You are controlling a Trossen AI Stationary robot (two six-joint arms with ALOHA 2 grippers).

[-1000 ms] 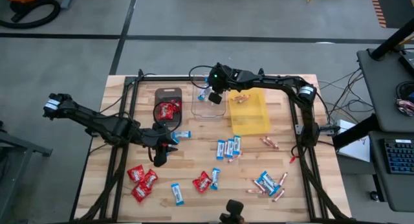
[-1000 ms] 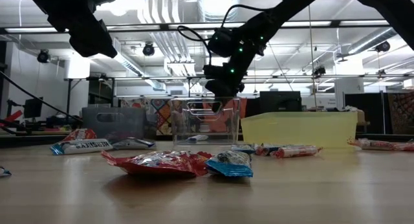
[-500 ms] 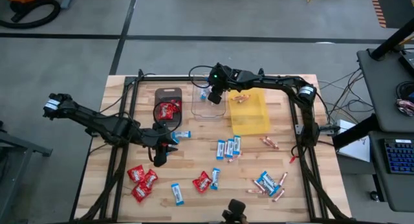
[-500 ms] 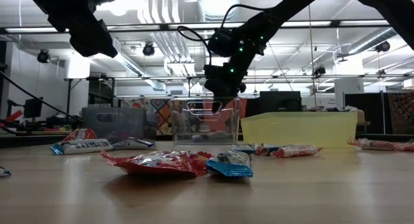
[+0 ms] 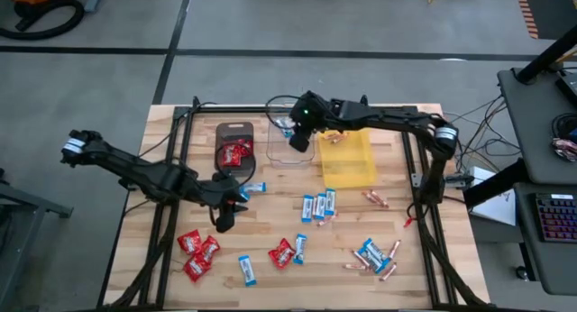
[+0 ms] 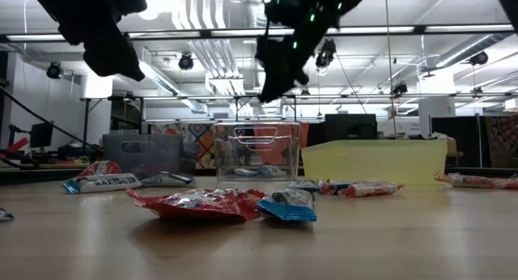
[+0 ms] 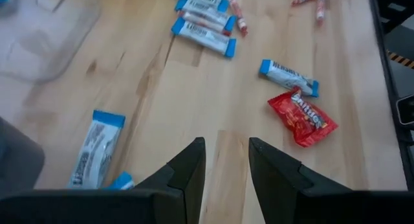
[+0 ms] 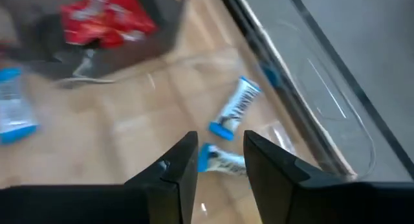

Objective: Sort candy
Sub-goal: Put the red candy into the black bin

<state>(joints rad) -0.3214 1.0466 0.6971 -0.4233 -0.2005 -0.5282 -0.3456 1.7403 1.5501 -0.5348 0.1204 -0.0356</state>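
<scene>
Two arms work over the table (image 5: 171, 285). At 12 o'clock the right gripper (image 5: 302, 136) hangs above the clear tray (image 5: 290, 142), its fingers a narrow gap apart and holding nothing; blue-and-white bars (image 8: 235, 107) lie in that tray below it. Red packets (image 5: 233, 153) fill the dark tray (image 5: 236, 130) just beside it, and a yellow tray (image 5: 348, 159) sits on the other side. At 9 o'clock the left gripper (image 5: 222, 220) hovers, narrowly parted, empty, near a loose bar (image 5: 253, 188). More candy (image 5: 317, 206) is scattered toward 6 o'clock.
</scene>
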